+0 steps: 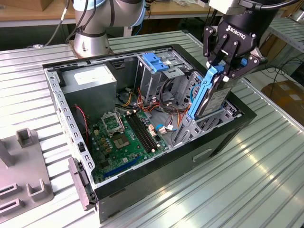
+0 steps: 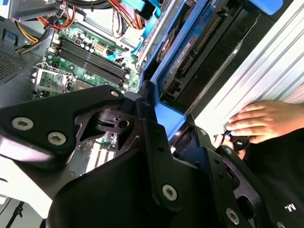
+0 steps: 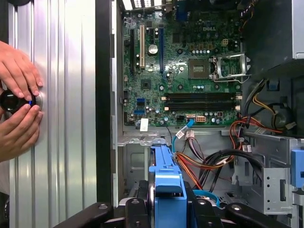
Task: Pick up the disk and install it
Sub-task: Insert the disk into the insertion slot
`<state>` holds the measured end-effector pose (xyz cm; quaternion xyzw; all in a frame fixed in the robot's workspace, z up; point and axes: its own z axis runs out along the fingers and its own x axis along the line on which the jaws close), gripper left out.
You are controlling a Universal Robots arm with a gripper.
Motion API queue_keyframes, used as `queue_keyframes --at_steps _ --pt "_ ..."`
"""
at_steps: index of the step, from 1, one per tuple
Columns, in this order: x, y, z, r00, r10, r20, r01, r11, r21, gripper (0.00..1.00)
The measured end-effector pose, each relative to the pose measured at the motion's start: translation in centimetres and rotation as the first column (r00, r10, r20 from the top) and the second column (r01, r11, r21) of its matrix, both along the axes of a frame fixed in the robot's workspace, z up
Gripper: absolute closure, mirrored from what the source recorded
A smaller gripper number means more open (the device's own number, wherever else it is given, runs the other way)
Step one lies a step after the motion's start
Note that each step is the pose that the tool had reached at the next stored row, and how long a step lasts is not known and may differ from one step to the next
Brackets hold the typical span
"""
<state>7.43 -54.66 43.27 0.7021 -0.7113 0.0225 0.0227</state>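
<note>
The disk (image 1: 214,99), a grey drive in a bright blue carrier, stands on edge at the open computer case's (image 1: 114,190) end on the exterior view's right. Its lower part dips into the metal bay there. My gripper (image 1: 221,71) is shut on the carrier's upper edge from above. In the second wrist view the disk (image 2: 199,47) runs away from the black fingers (image 2: 156,156). In the first wrist view the blue carrier (image 3: 166,185) sits between the finger bases, above the case's cables.
The motherboard (image 1: 126,135) lies on the case floor, with a tall drive cage and its blue latch (image 1: 154,61) behind. A person's hands (image 3: 16,99) hold a black knob (image 3: 12,100) on the ribbed table beside the case. A grey fixture (image 1: 23,175) stands at the exterior view's left.
</note>
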Motion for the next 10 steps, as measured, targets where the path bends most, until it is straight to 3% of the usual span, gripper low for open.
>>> queue_keyframes --at_steps 10 --pt "0.01 -0.23 -1.14 1.0 0.0 0.0 0.0 1.0 0.0009 0.64"
